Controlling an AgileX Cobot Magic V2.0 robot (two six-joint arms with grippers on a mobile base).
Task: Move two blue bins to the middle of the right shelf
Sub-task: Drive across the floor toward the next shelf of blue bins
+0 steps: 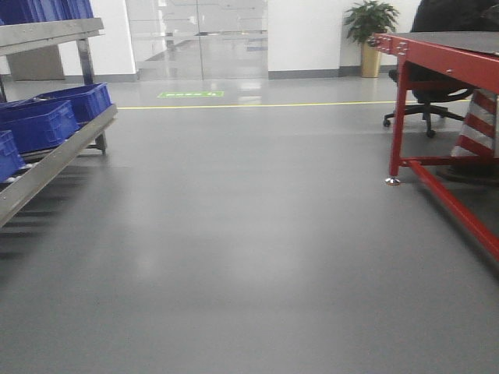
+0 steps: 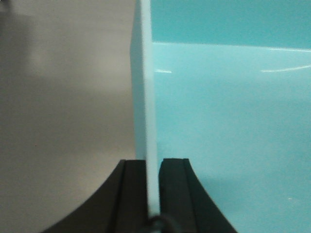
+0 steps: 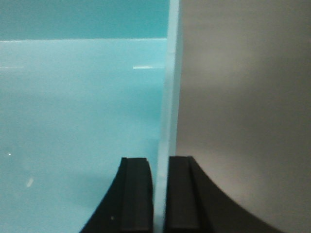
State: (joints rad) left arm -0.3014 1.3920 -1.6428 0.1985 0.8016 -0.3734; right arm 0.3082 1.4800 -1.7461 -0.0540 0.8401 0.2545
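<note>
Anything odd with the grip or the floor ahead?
Nothing stands out. The left gripper and right gripper each clamp a bin wall squarely, and the floor ahead shows no spill or debris.

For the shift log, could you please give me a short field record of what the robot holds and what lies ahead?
left gripper: shut on a thin wall of a pale blue bin, interior on the view's right
right gripper: shut on a like pale blue wall, interior on the view's left
one bin or two: cannot tell
ahead left: metal shelf with dark blue bins
ahead right: red table, office chair, potted plant
floor: grey, yellow line across
</note>
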